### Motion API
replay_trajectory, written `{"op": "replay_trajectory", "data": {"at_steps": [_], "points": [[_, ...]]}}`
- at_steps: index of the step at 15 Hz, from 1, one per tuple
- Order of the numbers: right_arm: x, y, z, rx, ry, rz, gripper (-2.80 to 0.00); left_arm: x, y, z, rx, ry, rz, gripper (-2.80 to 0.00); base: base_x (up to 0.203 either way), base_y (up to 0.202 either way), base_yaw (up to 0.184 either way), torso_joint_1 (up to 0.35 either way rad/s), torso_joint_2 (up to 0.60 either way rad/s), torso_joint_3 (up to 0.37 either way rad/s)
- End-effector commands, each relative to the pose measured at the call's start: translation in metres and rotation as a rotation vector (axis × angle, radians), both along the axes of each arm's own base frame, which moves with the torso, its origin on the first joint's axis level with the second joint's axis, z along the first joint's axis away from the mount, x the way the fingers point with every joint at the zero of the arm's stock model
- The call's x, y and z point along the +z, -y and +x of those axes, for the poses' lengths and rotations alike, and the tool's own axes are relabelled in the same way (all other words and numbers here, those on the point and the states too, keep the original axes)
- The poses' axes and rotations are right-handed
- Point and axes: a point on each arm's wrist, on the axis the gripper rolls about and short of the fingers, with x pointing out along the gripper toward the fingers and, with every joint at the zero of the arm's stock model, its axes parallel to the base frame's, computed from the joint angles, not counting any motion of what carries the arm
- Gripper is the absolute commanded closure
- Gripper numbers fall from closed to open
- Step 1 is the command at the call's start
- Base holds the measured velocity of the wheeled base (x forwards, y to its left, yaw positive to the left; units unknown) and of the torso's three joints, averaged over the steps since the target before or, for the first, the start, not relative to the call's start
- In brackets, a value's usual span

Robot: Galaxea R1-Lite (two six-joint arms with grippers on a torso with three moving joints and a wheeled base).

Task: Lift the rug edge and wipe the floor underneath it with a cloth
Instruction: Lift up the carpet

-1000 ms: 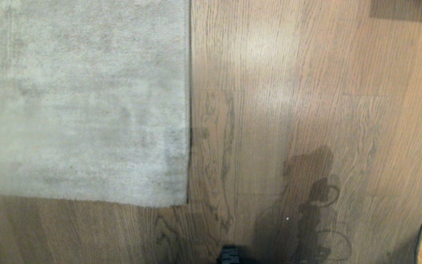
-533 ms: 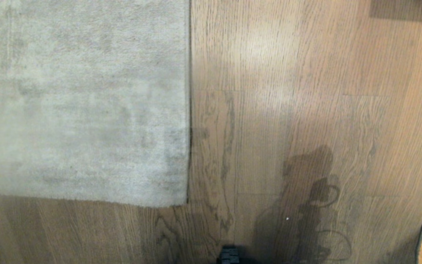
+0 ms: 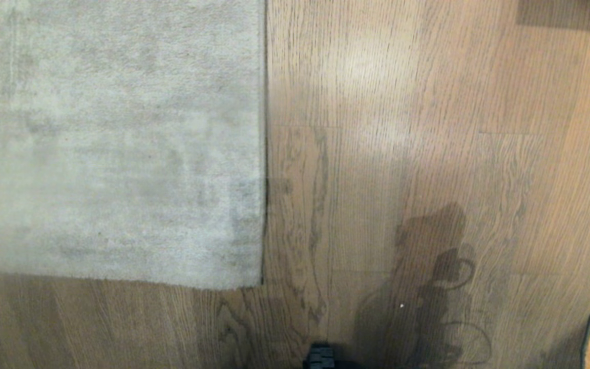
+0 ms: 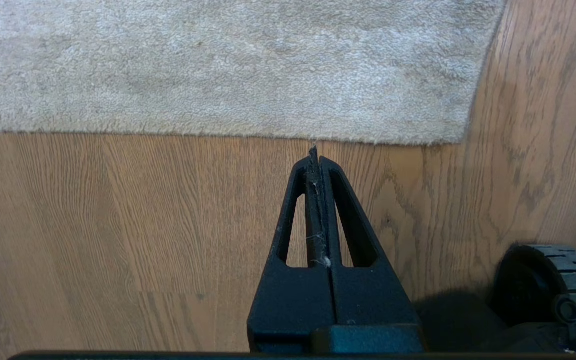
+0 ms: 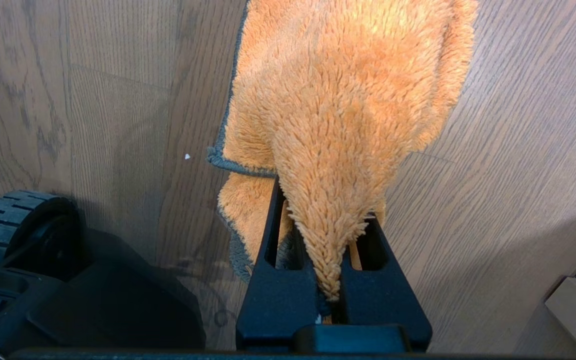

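Orange cloth [image 5: 348,100] pinched in right hand [image 5: 328,200] — left hand [image 4: 316,155] pressed together near rug edge [image 4: 248,134].

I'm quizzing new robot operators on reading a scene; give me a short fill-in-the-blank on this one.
1. The right gripper is shut on the orange ____.
2. The rug lies ____ on the wood floor, no edge lifted.
3. The left gripper holds nothing; its jaws are ____.
4. The left gripper points at the rug's near ____.

Missing: cloth; flat; shut; edge
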Motion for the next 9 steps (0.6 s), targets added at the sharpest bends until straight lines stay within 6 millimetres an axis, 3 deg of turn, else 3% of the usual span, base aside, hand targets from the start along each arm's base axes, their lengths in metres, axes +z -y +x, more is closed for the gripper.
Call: {"op": "replay_trajectory", "data": {"at_steps": [1, 9], "points": [[0.0001, 0.0, 0.0002, 0.001, -0.003, -0.002, 0.0, 0.0, 0.0, 0.0, 0.0, 0.0, 0.0, 0.0, 0.0, 0.0, 0.0, 0.0, 0.0, 0.0], [0.0001, 0.0, 0.0002, 0.001, -0.003, -0.002, 0.0, -0.0002, 0.0, 0.0, 0.0, -0.002, 0.0, 0.0, 0.0, 0.0, 0.0, 0.0, 0.0, 0.0]]}}
